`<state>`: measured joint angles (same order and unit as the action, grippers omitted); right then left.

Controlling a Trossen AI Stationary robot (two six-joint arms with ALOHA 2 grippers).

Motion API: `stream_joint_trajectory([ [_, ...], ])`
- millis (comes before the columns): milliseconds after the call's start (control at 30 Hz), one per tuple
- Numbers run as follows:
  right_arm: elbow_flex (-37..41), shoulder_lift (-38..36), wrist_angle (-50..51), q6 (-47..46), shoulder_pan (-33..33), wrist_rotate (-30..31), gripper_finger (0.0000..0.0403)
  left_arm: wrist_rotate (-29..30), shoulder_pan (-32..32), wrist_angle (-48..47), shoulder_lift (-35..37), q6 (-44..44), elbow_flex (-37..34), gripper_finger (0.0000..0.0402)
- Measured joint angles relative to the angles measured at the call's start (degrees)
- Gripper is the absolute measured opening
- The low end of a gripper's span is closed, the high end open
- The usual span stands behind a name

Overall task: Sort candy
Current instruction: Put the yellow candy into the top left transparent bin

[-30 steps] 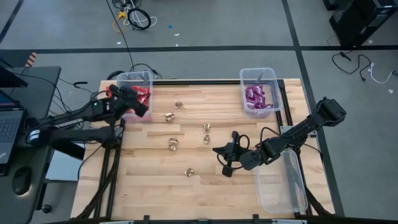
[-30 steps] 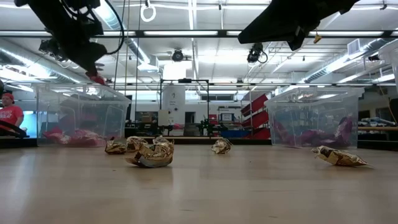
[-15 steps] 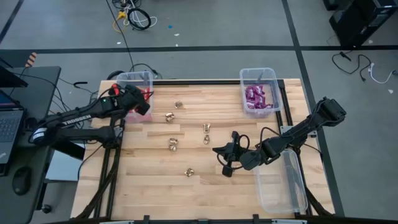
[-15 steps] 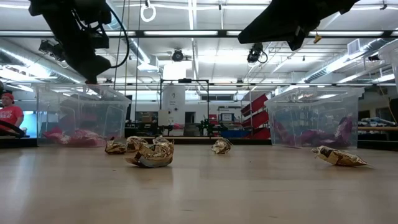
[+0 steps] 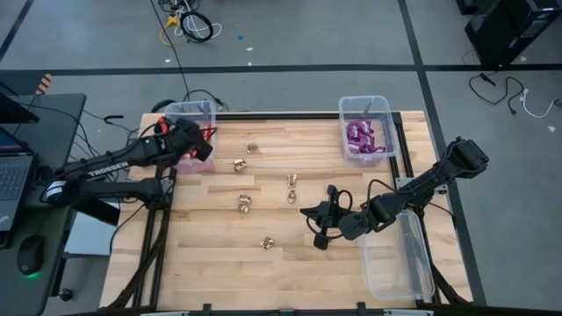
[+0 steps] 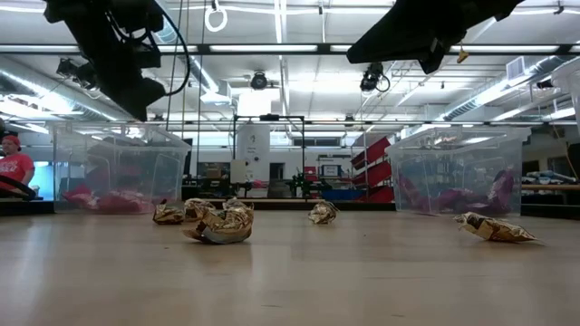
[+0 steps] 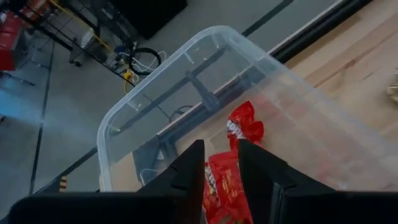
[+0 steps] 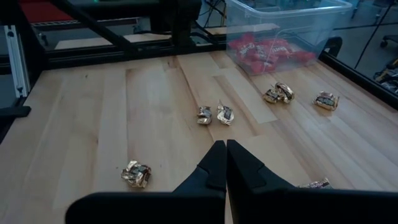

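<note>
Start at the table's far left corner, at about ten o'clock from its centre: your left gripper (image 5: 200, 145) hangs over the clear bin (image 5: 190, 109) there, fingers (image 7: 189, 171) slightly apart with nothing pinched between them. Under it, red packets (image 7: 225, 183) lie on that bin's floor.

Moving right, seven gold foil pieces (image 5: 245, 204) sit scattered on the bare wood around mid-table, some in close pairs, from roughly eleven o'clock round to six o'clock.

Next comes your right gripper (image 5: 309, 213), well above the wood at about four o'clock from centre, its fingers (image 8: 213, 162) pressed together and empty.

At one o'clock, a second clear bin (image 5: 379, 104) holds the purple packets (image 5: 360, 136). A third bin (image 5: 413, 263) lies along the table's right edge at four o'clock.
</note>
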<state>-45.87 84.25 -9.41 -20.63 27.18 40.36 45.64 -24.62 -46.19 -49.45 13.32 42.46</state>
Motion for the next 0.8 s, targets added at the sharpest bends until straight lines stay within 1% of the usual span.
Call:
stream_joint_trajectory([
  [67, 0.0, 0.0, 0.0, -0.2, 0.0, 0.0, 0.0, -2.1, 0.5, 0.1, 0.0, -0.1, 1.2, 0.0101],
  [233, 0.0, 0.0, -1.5, -0.2, 0.1, 0.0, 0.0, -11.4, 3.4, 1.4, 0.0, -1.7, 5.7, 0.0102],
  [400, 0.0, 0.0, -1.5, 0.0, -0.4, -0.3, 0.0, -22.6, 9.4, 8.7, 0.0, -7.1, 8.3, 0.0102],
  [500, -0.1, 0.0, -1.2, 0.4, -1.0, -2.5, 0.0, -28.3, 13.7, 13.1, 0.0, -9.9, 8.3, 0.0102],
  [567, -1.1, 0.0, -0.4, 1.4, -1.5, -3.9, 0.0, -29.7, 16.6, 14.7, 0.0, -10.4, 8.3, 0.0102],
  [667, -3.3, -0.1, 0.9, 4.0, -2.1, -4.7, 0.0, -29.9, 21.2, 14.8, 0.0, -10.4, 8.3, 0.0102],
  [800, -7.7, -0.1, 6.6, 6.2, -3.1, -5.7, 0.0, -29.8, 27.2, 14.8, 0.0, -10.3, 8.3, 0.0102],
])
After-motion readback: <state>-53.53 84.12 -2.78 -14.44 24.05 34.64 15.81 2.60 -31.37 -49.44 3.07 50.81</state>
